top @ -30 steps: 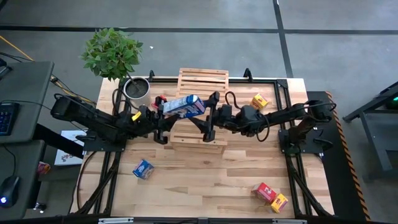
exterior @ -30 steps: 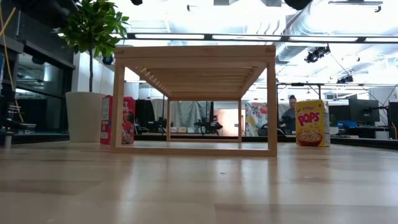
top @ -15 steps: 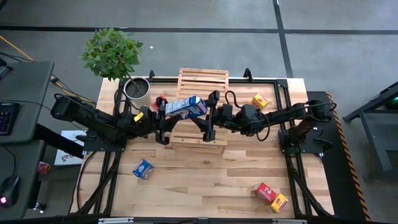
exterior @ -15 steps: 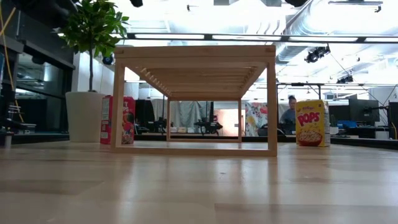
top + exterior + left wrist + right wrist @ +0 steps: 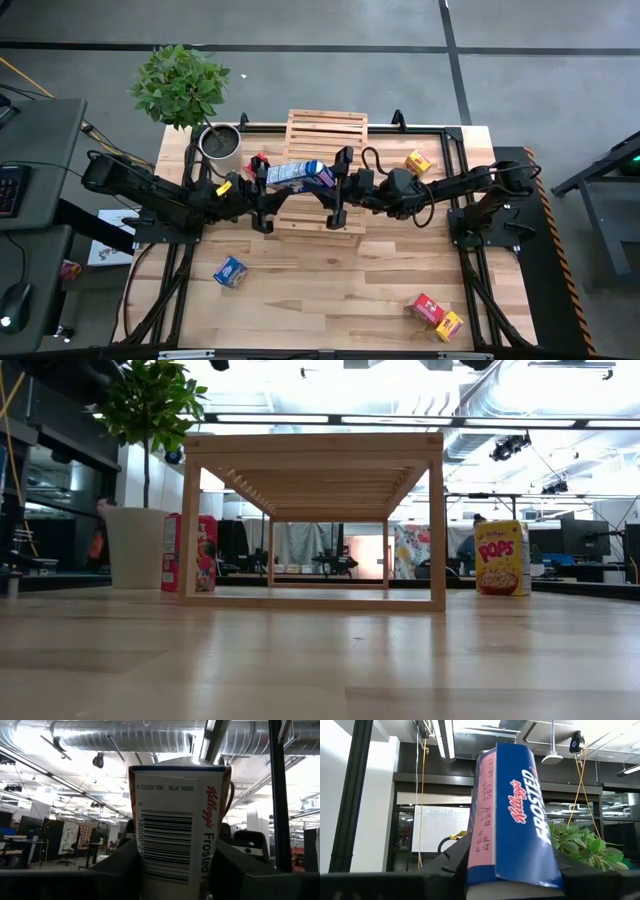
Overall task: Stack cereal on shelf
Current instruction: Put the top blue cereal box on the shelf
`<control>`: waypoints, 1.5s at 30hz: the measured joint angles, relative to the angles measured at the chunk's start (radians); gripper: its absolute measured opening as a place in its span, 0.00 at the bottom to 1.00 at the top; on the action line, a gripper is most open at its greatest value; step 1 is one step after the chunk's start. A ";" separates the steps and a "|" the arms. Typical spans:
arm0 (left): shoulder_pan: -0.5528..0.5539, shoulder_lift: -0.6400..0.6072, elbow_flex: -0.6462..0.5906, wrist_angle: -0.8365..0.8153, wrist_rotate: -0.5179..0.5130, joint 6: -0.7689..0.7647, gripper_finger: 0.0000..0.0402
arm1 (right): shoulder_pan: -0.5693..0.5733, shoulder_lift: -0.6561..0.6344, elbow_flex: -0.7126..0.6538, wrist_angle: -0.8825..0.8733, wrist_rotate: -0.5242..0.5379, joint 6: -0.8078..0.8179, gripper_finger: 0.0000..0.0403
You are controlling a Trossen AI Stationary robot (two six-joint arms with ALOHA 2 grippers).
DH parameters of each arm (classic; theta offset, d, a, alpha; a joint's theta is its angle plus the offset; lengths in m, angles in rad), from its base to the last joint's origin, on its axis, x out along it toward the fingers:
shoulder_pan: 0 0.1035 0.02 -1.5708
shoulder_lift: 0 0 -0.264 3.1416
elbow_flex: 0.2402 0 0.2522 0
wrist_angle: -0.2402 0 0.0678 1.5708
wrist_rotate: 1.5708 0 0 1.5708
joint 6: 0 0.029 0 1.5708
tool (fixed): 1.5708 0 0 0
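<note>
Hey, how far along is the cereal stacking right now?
Nothing looks shelved yet: the shelf carries no box. In hand: a blue box is up over it between the left gripper and the right gripper, with the right one gripping it. Left to do: that box plus five more, a red box and a yellow box beside the shelf, and a second blue, second red and second yellow out front.
</note>
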 joint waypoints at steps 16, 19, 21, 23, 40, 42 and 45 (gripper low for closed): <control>-0.018 -0.309 0.000 -0.565 0.016 0.046 0.55 | 0.004 -0.244 0.000 -0.502 0.324 -0.114 0.32; -0.034 -0.408 0.000 -0.746 0.008 0.046 0.55 | 0.001 -0.302 0.000 -0.646 0.500 -0.126 0.32; -0.049 -0.476 0.000 -0.872 0.014 0.046 0.54 | -0.011 -0.328 0.000 -0.730 0.647 -0.109 0.32; -0.061 -0.530 0.000 -0.973 0.016 0.046 0.54 | -0.045 -0.340 0.004 -0.813 0.786 -0.052 0.32; -0.069 -0.594 -0.001 -1.134 -0.125 0.036 0.55 | -0.504 0.116 0.796 -2.094 0.540 0.696 0.32; -0.069 -0.593 -0.001 -1.135 -0.125 0.041 0.55 | -0.528 0.159 0.844 -2.155 0.526 0.754 0.32; -0.068 -0.594 -0.001 -1.134 -0.135 0.044 0.55 | -0.550 0.194 0.860 -2.177 0.486 0.825 0.32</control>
